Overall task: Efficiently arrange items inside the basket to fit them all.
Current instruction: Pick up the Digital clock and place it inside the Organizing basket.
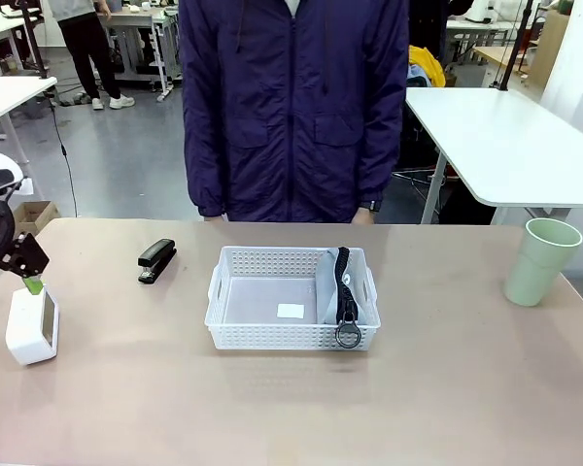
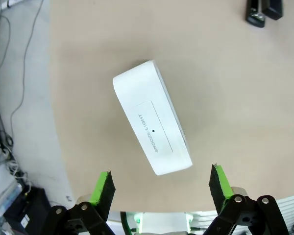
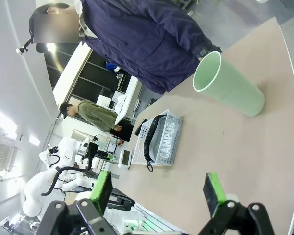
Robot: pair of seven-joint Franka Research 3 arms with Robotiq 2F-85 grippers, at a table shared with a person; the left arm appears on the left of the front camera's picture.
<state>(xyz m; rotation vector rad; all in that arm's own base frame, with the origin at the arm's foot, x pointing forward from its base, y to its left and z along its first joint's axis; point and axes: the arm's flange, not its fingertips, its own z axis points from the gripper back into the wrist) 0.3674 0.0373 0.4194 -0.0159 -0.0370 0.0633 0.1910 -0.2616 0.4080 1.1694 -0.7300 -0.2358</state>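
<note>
The white lattice basket (image 1: 235, 291) sits mid-table. The grey "CAMPUS" pouch (image 1: 330, 286) leans inside its right end, its black strap and ring (image 1: 348, 335) hanging over the front rim. A black stapler (image 1: 156, 260) lies to the basket's left. At the table's left edge stands the small white box (image 1: 31, 325), with my left gripper (image 1: 29, 282) just above it. In the left wrist view the left gripper (image 2: 161, 186) is open, the box (image 2: 152, 122) beyond its fingertips. The pale green cup (image 1: 542, 262) stands at the far right. My right gripper (image 3: 159, 188) is open with nothing in it, the cup (image 3: 230, 85) ahead.
A person in a dark blue jacket (image 1: 291, 107) stands at the far edge behind the basket. A small white label (image 1: 291, 311) lies on the basket floor. Bare tabletop (image 1: 291, 408) stretches in front of the basket. The right wrist view also shows the basket (image 3: 172, 146).
</note>
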